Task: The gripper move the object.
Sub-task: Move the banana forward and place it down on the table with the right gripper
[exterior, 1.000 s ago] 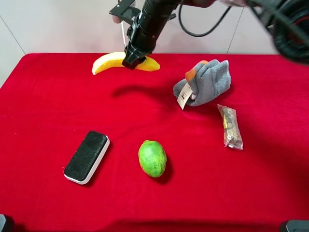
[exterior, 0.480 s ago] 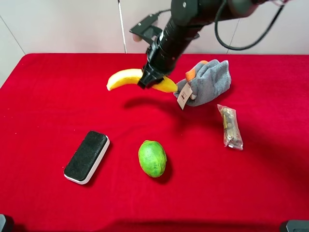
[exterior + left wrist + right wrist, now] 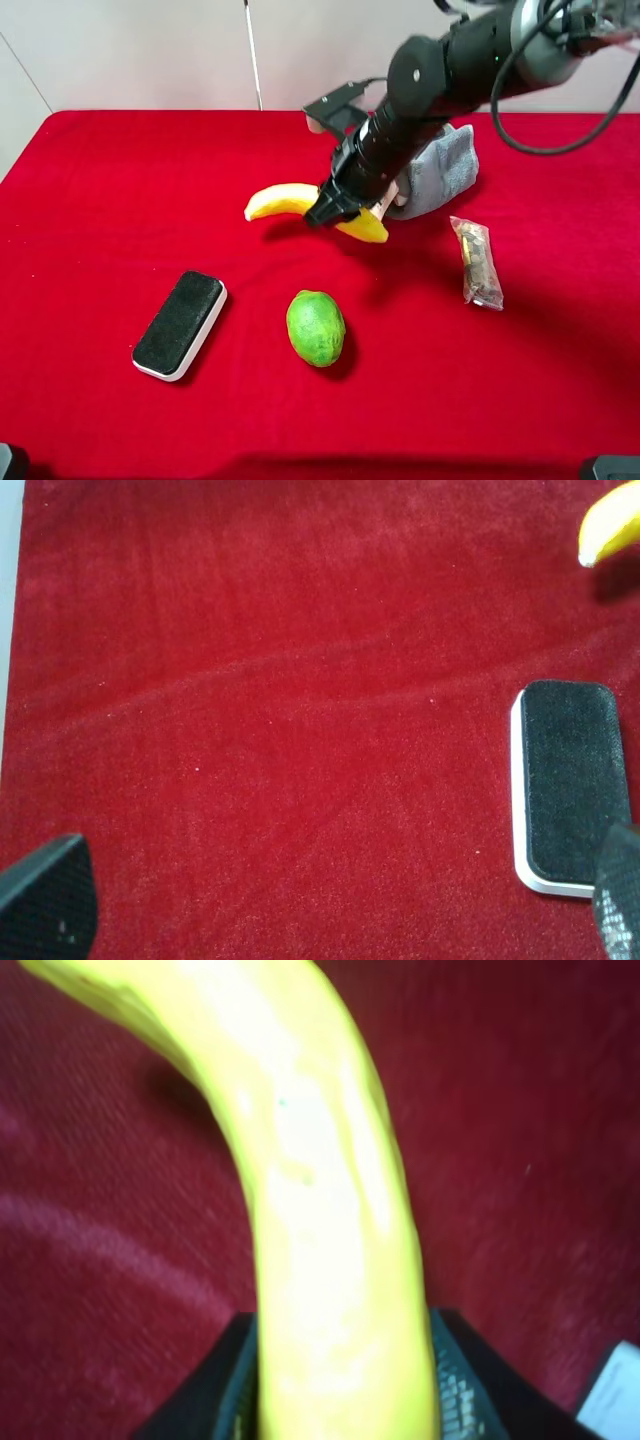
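Yellow banana clamped mid-length in the right gripper, over the red cloth just beside the grey bundle, green fruit nearer the front, left gripper jaws apart near the eraser.

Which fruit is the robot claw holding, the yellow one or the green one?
The yellow one: the long curved banana, clamped in the right gripper. The round green fruit lies by itself on the red cloth, with nothing touching it.
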